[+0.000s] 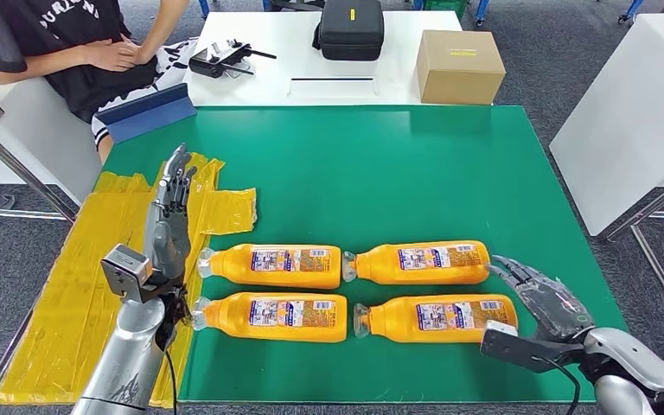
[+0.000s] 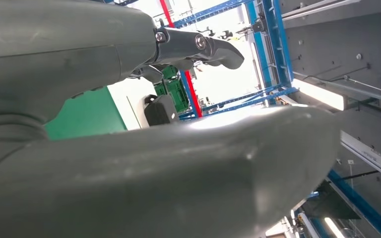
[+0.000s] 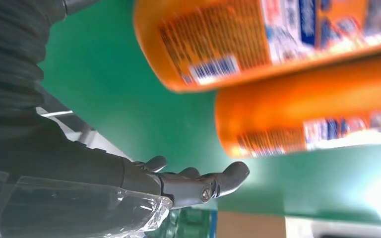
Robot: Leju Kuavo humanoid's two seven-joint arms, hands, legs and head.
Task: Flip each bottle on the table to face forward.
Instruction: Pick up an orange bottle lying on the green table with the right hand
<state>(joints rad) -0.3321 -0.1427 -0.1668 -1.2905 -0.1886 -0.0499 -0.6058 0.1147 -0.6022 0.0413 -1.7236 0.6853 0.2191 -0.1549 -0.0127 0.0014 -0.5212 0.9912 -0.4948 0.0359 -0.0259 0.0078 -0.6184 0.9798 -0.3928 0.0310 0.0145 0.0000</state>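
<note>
Four orange bottles lie on their sides on the green table (image 1: 380,164), caps pointing left. The far-left bottle (image 1: 272,264) and the near-left bottle (image 1: 270,316) form one column; the far-right bottle (image 1: 421,262) and the near-right bottle (image 1: 437,319) form the other. All show the small-print label side. My left hand (image 1: 169,225) is raised just left of the left column, fingers straight and apart, holding nothing. My right hand (image 1: 543,298) hovers by the bases of the right bottles, fingers spread. The right wrist view shows two bottle bases (image 3: 283,119) close to its fingers (image 3: 198,181).
Yellow tape sheets (image 1: 95,285) cover the table's left edge. Behind the green table, a white table holds a cardboard box (image 1: 459,66), a black case (image 1: 351,28) and a controller (image 1: 221,58). A seated person (image 1: 60,52) is at the back left. A white table (image 1: 640,112) stands right.
</note>
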